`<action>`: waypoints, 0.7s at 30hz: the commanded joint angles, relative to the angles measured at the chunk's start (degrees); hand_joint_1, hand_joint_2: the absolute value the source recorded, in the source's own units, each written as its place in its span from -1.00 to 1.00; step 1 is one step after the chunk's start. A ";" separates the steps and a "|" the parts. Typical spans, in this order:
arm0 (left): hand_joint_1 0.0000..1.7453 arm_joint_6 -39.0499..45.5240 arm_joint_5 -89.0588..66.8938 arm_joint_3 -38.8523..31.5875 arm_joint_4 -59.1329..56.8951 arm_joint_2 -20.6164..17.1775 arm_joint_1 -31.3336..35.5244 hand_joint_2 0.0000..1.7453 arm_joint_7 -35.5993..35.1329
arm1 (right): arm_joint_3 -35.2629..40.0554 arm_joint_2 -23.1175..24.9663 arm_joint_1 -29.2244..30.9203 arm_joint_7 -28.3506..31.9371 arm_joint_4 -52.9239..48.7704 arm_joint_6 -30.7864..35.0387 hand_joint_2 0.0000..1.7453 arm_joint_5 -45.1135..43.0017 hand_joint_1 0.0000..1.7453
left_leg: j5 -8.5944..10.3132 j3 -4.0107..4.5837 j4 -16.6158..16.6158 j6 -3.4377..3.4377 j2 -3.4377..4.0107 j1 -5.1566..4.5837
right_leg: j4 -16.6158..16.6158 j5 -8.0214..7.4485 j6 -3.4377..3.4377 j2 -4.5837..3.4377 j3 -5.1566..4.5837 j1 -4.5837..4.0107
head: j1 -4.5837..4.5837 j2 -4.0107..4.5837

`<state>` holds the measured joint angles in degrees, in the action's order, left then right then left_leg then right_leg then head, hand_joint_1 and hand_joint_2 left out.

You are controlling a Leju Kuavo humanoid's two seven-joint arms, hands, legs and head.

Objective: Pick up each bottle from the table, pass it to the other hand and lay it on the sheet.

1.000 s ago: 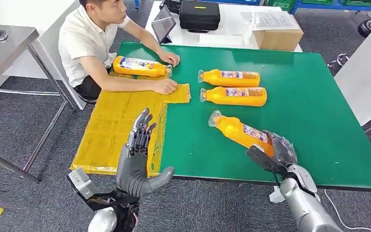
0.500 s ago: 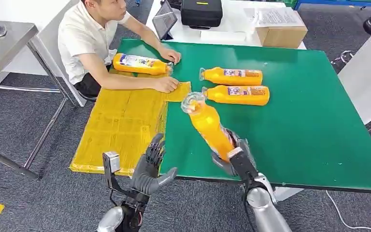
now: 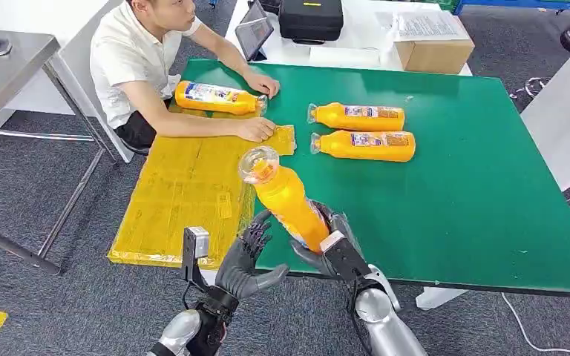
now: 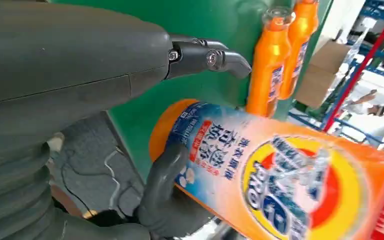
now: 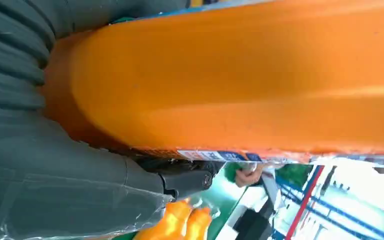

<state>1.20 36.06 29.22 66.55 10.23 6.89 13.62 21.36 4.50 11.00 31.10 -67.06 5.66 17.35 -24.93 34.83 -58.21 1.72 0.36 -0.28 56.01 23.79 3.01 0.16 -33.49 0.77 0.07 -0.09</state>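
Observation:
My right hand [image 3: 335, 251] grips an orange bottle [image 3: 288, 199] by its base and holds it tilted above the table's front edge, clear cap pointing away over the yellow sheet [image 3: 185, 189]. In the right wrist view the bottle [image 5: 240, 80] lies against my right hand [image 5: 55, 190]. My left hand [image 3: 249, 259] is open just left of the bottle, fingers spread close beside it. In the left wrist view the labelled bottle [image 4: 280, 180] sits below the fingers [image 4: 205, 55], with a gap between them. Two more orange bottles [image 3: 358, 116] [image 3: 367, 144] lie on the green table [image 3: 475, 193]. Another bottle [image 3: 217, 98] lies at the sheet's far end.
A person sits at the table's far left corner, one hand [image 3: 256, 130] pressing on the sheet, the other [image 3: 262, 87] by the far bottle. A cardboard box [image 3: 434, 46], a black case [image 3: 309, 21] and a tablet [image 3: 253, 33] stand behind the table. A metal table [image 3: 11, 63] stands left.
My right hand has lifted the bottle off the table and swung it left toward my left hand. The left hand has moved right and turned toward the bottle.

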 commanded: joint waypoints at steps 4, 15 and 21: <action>-1.00 0.69 -2.41 1.97 -3.94 -0.47 4.98 1.00 1.27 | 11.40 1.09 5.37 -1.91 9.18 -0.38 1.00 2.75 0.96 | -0.03 -0.11 0.04 -0.09 0.10 0.05 | -0.03 -0.01 -0.09 -0.11 0.04 -0.04 | -0.02 0.00; -1.00 3.93 6.19 -5.70 10.41 2.66 0.87 1.00 3.19 | 19.60 2.70 3.05 -1.43 14.91 3.26 1.00 6.10 0.98 | -0.05 0.05 0.00 -0.09 -0.02 0.09 | -0.02 0.05 -0.09 0.02 -0.08 -0.08 | 0.02 0.00; -1.00 1.08 9.17 -5.66 9.56 1.96 1.03 1.00 0.95 | 19.74 3.46 3.92 -1.54 19.14 7.96 1.00 8.62 0.98 | -0.01 0.08 0.02 -0.08 -0.06 0.10 | -0.07 0.05 -0.08 0.11 -0.17 -0.09 | -0.02 0.00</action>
<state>4.48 43.00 25.07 73.79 11.43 4.65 16.08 36.63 7.78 14.55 29.83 -58.38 10.25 23.24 -24.93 35.02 -58.22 1.71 0.48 -0.27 56.02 23.79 3.00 0.11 -33.86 0.77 0.04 -0.09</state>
